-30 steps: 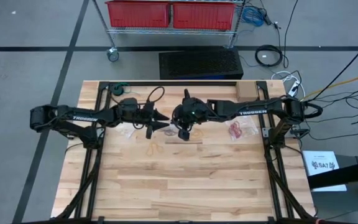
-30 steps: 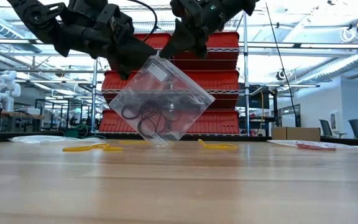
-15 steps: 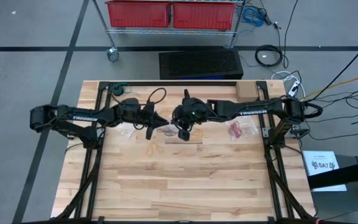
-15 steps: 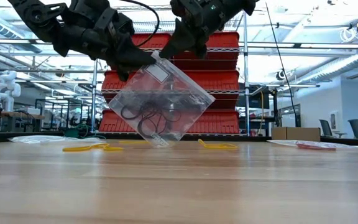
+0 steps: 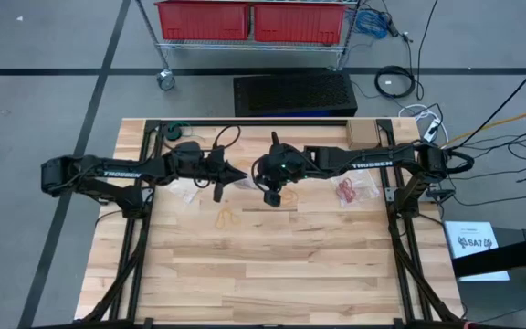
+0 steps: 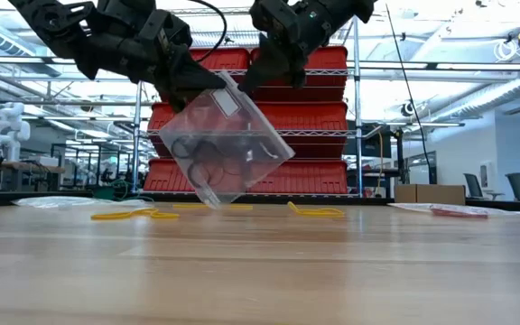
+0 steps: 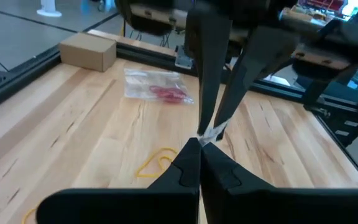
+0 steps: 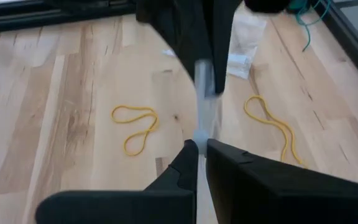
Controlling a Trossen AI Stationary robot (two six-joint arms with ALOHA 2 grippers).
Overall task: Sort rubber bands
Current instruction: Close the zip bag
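Note:
A clear plastic bag [image 6: 228, 144] with black rubber bands [image 6: 201, 161] inside hangs tilted between my two arms over the middle of the table. My left gripper [image 6: 208, 90] [image 7: 199, 142] is shut on its top from the left. My right gripper [image 6: 253, 77] [image 8: 199, 144] is shut on it from the right. Yellowish rubber bands [image 5: 226, 217] [image 8: 135, 127] lie loose on the wood below. Red rubber bands [image 7: 166, 93] lie in a second clear bag [image 5: 347, 190] toward the right. My left gripper pinches the bag's top edge [image 7: 213, 132] between its two fingertips, coming nearly level from the table's left. The bag hangs below on a slant. Whether its lowest corner [image 6: 210, 204] touches the table, I cannot tell. My right gripper pinches the same top edge [image 8: 202, 84] close beside the left fingers, slanting down from the table's right. The thin film runs edge-on away from its fingertips. The bag hangs slack below it.
Another clear bag [image 5: 188, 194] lies flat under the left arm. A cardboard box [image 7: 89, 51] stands at the far right of the table. More yellowish bands [image 6: 314, 213] [image 6: 134, 215] lie on the wood. Open wood stretches toward the near edge.
My left gripper has shut on the bag's top edge, where its fingers stood partly open a second ago. The bag has swung toward the table's left, with its lower corner shifted left. My right gripper has kept its hold.

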